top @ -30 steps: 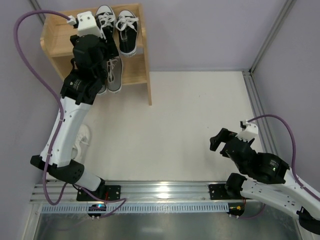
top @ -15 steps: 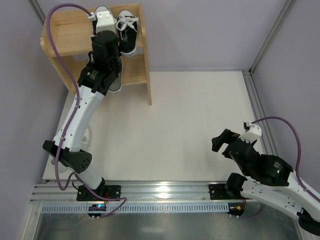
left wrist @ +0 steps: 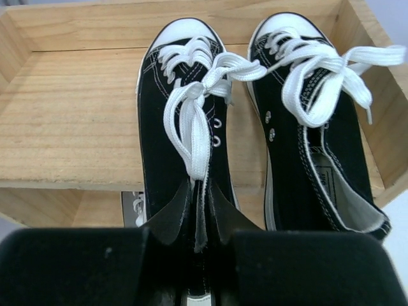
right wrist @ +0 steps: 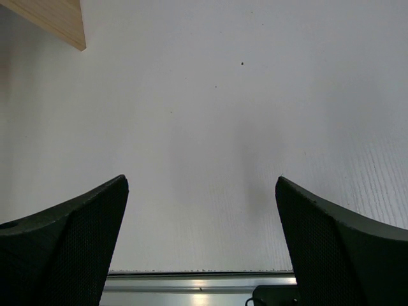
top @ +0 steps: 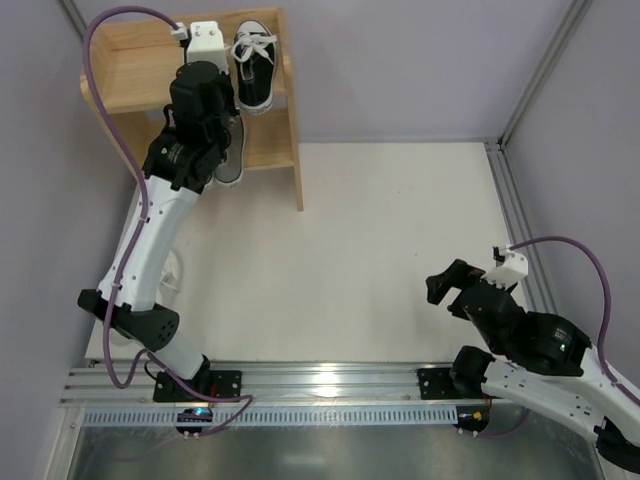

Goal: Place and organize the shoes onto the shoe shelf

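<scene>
The shelf is bare, matt wood with open grain. The shoes are black canvas with smooth white rubber toe caps, flat woven white laces and small shiny metal eyelets. The bench is matt white and finely ribbed. Fingers of the right gripper are matt black with a mesh texture.
</scene>
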You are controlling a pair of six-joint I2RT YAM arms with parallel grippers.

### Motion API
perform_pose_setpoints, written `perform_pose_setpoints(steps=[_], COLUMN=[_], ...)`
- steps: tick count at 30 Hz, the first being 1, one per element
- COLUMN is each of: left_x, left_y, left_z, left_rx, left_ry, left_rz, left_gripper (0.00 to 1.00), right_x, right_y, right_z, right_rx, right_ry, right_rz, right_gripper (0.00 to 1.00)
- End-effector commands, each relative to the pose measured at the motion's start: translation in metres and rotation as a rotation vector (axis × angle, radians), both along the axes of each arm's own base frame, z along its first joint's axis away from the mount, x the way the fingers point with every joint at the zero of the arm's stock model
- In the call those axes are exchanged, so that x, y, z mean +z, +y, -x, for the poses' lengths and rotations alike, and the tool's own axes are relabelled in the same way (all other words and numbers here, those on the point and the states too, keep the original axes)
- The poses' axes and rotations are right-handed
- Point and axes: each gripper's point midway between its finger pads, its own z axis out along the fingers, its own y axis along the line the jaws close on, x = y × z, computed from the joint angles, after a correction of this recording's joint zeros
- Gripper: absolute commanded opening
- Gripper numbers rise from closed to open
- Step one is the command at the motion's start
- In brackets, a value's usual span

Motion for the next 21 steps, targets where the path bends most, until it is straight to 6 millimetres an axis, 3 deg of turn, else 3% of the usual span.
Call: perform_pose_setpoints(steps=[1,4,5,10,21], left_x=[0.054,0.061,0.072,0.078,0.042], left_y=[-0.019,-0.029,-0.028,-0.027,-0.027], left_z=[0.023,0.027,0.030,0.033,0.003], left_rx=[-0.189,-0.258,-0.262,-0.261,-0.245], left_ry=[-0.125,-0.131,-0.155,-0.160,-0.081], left_rz=[0.036,0.047,0.059,0.074,0.040], left_gripper=[0.00,0.00,0.00,0.00,0.00], right_x=[0.003,0.003,0.003,0.003,0.002], right_y=[-0.005,-0.009,-0.010,-0.012,-0.012], right_z=[0.002,0.004,0.004,0.004,0.003], right_rx=[-0.018,-0.023,-0.024,-0.027,-0.026], right_ry=[-0.013,-0.019,-0.019,-0.031,-0.035], right_rz=[-0.028,-0.035,-0.032,-0.036,-0.028], right_gripper=[0.97,0.97,0.97,0.97,0.97])
